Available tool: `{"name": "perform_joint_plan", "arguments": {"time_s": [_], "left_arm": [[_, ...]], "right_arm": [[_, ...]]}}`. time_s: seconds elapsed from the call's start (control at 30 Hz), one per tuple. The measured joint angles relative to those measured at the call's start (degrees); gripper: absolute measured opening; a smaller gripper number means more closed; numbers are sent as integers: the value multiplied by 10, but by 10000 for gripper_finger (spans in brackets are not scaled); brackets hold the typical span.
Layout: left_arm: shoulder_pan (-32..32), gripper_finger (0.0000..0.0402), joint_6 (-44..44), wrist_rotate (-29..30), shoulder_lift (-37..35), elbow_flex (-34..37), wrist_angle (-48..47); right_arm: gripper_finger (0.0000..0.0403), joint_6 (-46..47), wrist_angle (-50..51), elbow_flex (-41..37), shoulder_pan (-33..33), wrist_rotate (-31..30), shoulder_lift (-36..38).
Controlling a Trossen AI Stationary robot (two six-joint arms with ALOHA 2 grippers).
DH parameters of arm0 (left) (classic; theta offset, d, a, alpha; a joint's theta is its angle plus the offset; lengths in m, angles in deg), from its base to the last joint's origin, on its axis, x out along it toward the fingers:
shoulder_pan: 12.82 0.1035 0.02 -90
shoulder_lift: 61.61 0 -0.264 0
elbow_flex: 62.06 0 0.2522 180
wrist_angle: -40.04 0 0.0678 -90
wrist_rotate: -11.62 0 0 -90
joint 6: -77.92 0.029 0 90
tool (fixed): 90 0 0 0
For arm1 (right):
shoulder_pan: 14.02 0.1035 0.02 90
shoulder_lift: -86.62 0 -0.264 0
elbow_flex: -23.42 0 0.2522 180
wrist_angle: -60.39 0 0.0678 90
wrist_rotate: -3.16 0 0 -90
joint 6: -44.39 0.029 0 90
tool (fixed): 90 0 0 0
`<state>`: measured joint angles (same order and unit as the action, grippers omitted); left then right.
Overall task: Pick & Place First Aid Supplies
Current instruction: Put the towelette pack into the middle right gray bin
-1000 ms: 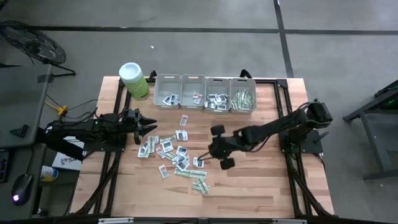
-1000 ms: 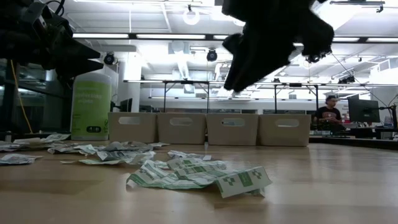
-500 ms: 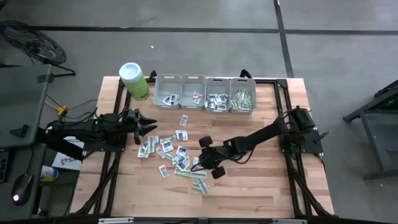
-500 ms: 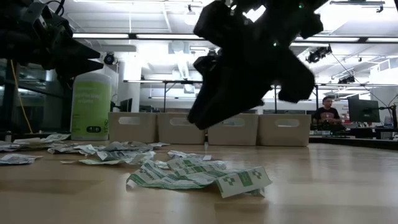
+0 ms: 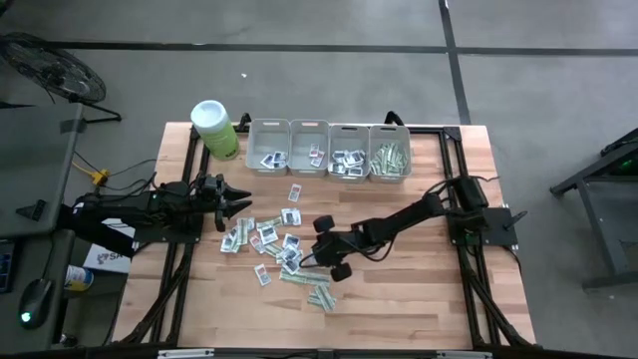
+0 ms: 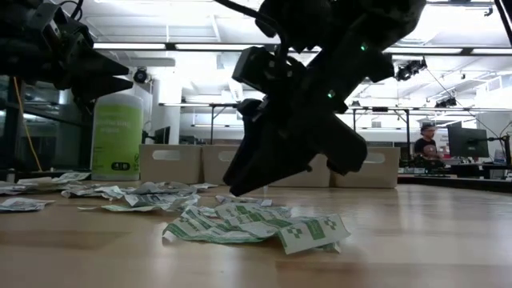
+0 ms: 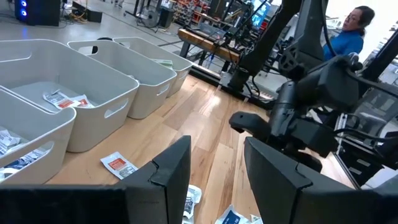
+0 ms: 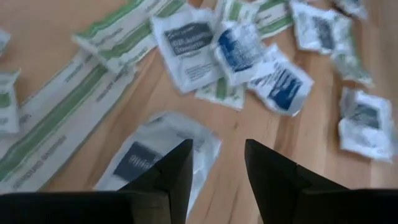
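The right gripper point(image 5: 317, 251) hangs low over the loose pile of first aid packets point(image 5: 282, 251) in the middle of the wooden table point(image 5: 419, 289), its arm stretched in from the right side. Its two fingers point(image 8: 171, 180) stand a little apart with nothing between them, and just beyond their tips lies a white packet with a dark print point(image 8: 158, 155), flat on the wood. Around that packet the wrist view shows long green-and-white strips point(image 8: 68, 118) and several squarish white packets with blue prints point(image 8: 239, 46), some overlapping. In the low view the right gripper point(image 6: 240, 176) tilts down just above the near heap of green-and-white strips point(image 6: 256, 228), not touching it as far as can be seen. The left gripper point(image 5: 239, 204) waits at the left edge of the pile, raised off the table, its fingers point(image 7: 171, 171) parted and empty. At the far edge of the table four grey bins point(image 5: 329, 150) stand side by side in a row, each already holding some packets; the rightmost bin holds green-and-white strips. A lime-green canister with a white lid point(image 5: 213, 128) stands just left of the bins. One small packet with a red print point(image 7: 118, 165) lies on the wood just in front of the bins. A person point(image 6: 422, 142) sits in the room beyond the table.
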<state>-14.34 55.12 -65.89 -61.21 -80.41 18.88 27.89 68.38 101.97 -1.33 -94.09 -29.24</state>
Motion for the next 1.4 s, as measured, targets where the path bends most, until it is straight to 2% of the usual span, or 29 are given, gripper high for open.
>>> {"name": "perform_joint_plan", "arguments": {"time_s": [0.5, 0.87, 1.4], "left_arm": [[0, 150, 0, 0, 0, 0, 0], [0, 150, 0, 0, 0, 0, 0], [0, 150, 0, 0, 0, 0, 0]], "right_arm": [[139, 14, -33, 1, -3, 19, -20], [138, 78, -22, 3, -5, 17, -36], [55, 212, 72, 3, -7, 50, -34]]}}
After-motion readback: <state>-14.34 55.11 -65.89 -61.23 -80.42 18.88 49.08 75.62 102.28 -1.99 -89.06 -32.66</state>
